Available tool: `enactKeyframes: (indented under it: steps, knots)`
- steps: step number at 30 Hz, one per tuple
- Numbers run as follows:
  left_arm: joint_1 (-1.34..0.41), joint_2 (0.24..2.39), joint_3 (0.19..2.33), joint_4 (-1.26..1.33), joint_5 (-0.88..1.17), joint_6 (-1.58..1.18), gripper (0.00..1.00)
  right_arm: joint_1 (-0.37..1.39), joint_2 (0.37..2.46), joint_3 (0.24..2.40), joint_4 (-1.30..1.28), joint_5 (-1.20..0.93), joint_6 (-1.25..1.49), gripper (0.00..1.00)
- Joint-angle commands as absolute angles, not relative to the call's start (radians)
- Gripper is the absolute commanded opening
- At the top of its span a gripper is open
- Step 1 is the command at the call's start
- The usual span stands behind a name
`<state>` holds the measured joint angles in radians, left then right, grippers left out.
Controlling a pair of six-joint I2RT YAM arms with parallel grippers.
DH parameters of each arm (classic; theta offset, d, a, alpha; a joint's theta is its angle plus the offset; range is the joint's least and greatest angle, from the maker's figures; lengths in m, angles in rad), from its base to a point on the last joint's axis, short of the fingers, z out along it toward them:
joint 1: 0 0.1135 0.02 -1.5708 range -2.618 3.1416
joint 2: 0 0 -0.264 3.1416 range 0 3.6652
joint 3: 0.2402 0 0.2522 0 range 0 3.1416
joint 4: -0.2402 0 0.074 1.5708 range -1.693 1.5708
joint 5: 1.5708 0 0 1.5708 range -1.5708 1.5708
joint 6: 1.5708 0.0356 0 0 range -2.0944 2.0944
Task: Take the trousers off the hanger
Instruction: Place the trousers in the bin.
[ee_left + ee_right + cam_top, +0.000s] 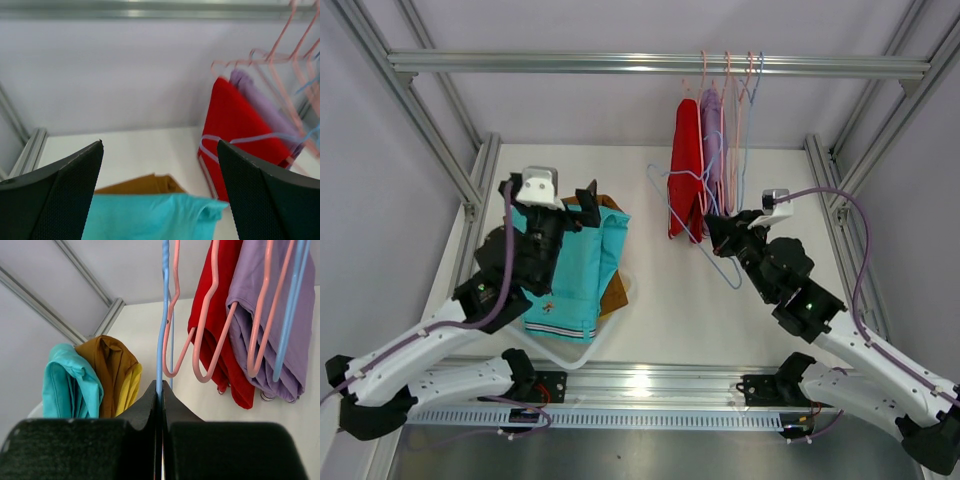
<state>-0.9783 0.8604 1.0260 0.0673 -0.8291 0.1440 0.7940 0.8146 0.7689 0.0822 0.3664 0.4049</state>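
Note:
Teal trousers (575,270) lie on top of a pile with brown trousers (615,290) under them. My left gripper (550,190) hovers high above the pile, open and holding nothing. In the left wrist view its fingers (75,190) stand wide apart over the teal cloth (150,217). Red trousers (686,170) and lilac trousers (711,130) hang on hangers from the rail (620,63). My right gripper (715,225) is shut on a shoulder wire of an empty blue hanger (165,315). The right wrist view shows yellow trousers (131,387) beside the brown ones (110,370).
The pile rests in a white tray (570,350) at the left front of the table. Pink and blue wire hangers (215,300) crowd together on the rail. Aluminium frame posts (470,190) stand at both sides.

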Motion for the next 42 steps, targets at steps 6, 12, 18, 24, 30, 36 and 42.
enactKeyframes:
  steps: [6, 12, 18, 24, 30, 36, 42]
  knots:
    - [-0.971, 0.891, 1.295, -0.083, -0.755, 0.217, 1.00, 0.795, 0.749, 0.876, 0.003, 0.347, 0.373, 0.00]
    - [-0.966, 0.718, 1.016, -0.081, -0.739, 0.066, 0.99, 0.804, 0.721, 0.920, -0.098, 0.316, 0.345, 0.00]
    - [-0.924, 0.803, 0.982, -0.181, -0.707, 0.064, 1.00, 0.824, 0.703, 1.034, -0.302, 0.264, 0.233, 0.00]
    - [-0.815, 0.724, 0.856, -0.158, -0.574, -0.073, 0.99, 0.827, 0.631, 1.209, -0.455, 0.261, 0.175, 0.00]
    - [-0.807, 0.649, 0.810, -0.132, -0.643, -0.054, 0.99, 0.825, 0.594, 1.377, -0.564, 0.389, 0.092, 0.00]
    - [-0.807, 0.629, 0.785, -0.107, -0.657, -0.049, 1.00, 0.824, 0.557, 1.469, -0.633, 0.527, 0.051, 0.00]
    - [-0.808, 0.634, 0.788, -0.120, -0.630, -0.069, 0.99, 0.824, 0.526, 1.459, -0.698, 0.650, 0.023, 0.00]
